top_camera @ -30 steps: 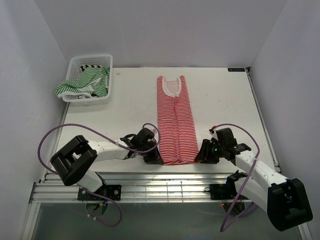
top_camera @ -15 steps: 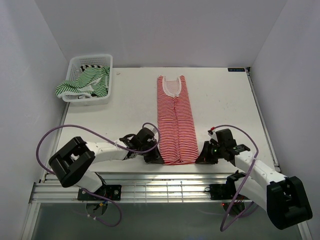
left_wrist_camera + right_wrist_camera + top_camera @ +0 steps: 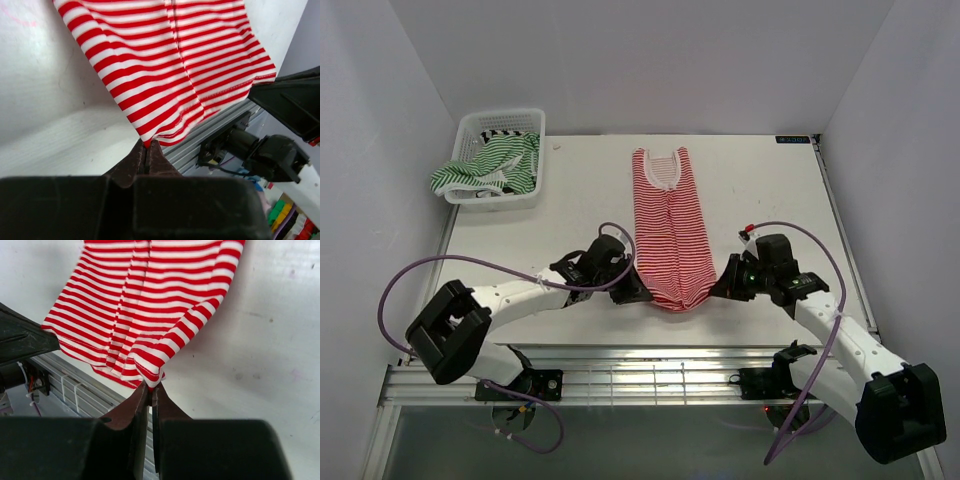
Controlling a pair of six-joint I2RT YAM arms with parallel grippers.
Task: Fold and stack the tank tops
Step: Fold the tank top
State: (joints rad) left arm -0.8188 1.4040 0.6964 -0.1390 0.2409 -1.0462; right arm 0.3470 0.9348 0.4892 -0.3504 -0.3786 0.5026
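The red-and-white tank top (image 3: 667, 235) lies folded lengthwise in a long strip down the table's middle, neckline at the far end. My left gripper (image 3: 636, 292) is shut on its near left hem corner (image 3: 148, 142). My right gripper (image 3: 717, 290) is shut on its near right hem corner (image 3: 152, 382). Both corners are lifted off the table, and the hem sags between them. The green-and-white tank top (image 3: 490, 166) hangs over the left rim of the white basket (image 3: 528, 192) at the far left. The black-and-white tank top (image 3: 498, 133) peeks out inside the basket.
The table's near edge with its metal rail (image 3: 650, 380) runs just below both grippers. Purple cables (image 3: 470, 258) loop off both arms. White walls close in the table on three sides.
Both grippers have risen and moved away from the near edge, carrying the red-and-white top's hem corners up and towards the far side. The hem now sags in a curve.
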